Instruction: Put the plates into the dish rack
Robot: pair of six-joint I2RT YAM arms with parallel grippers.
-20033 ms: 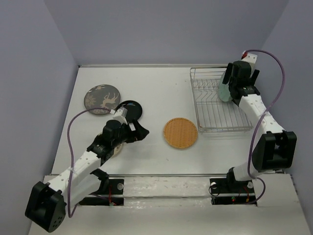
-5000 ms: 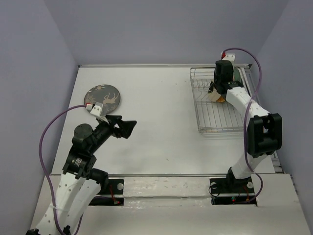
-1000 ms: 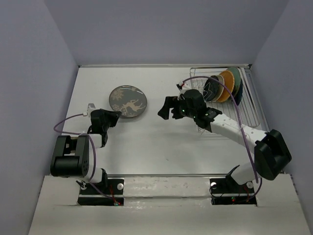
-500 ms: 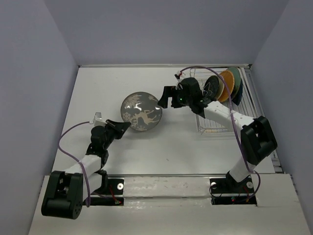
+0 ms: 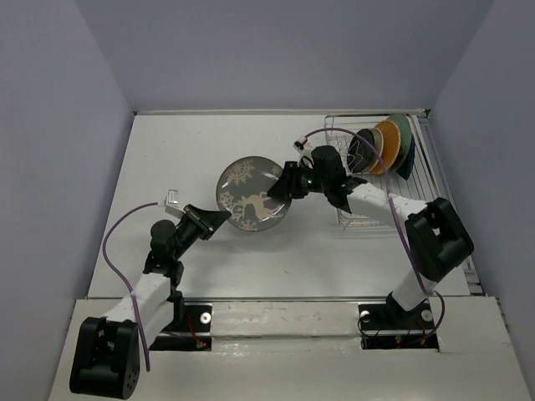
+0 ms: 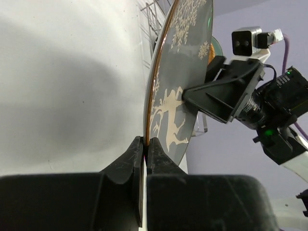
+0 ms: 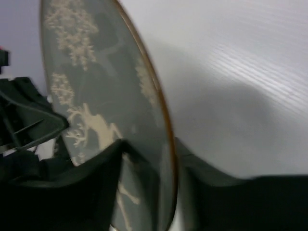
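A grey-brown plate (image 5: 255, 192) with a white deer pattern hangs tilted above the middle of the table, held from one side. My left gripper (image 5: 219, 219) is shut on its lower left rim; in the left wrist view the rim of the plate (image 6: 185, 77) sits pinched between the jaws of that gripper (image 6: 145, 144). My right gripper (image 5: 288, 185) is closing on the opposite edge, and the plate (image 7: 96, 96) passes between the jaws of the gripper (image 7: 150, 147). Several plates (image 5: 386, 146) stand upright at the far end of the dish rack (image 5: 368, 213).
The silver wire rack sits at the table's right side, its near rows of tines bare. Grey walls close the table on the left, back and right. Purple cables loop from both arms.
My left gripper carried the deer plate rightward and tilted it up. My right gripper swung left from the rack to the plate and is closing on its right edge.
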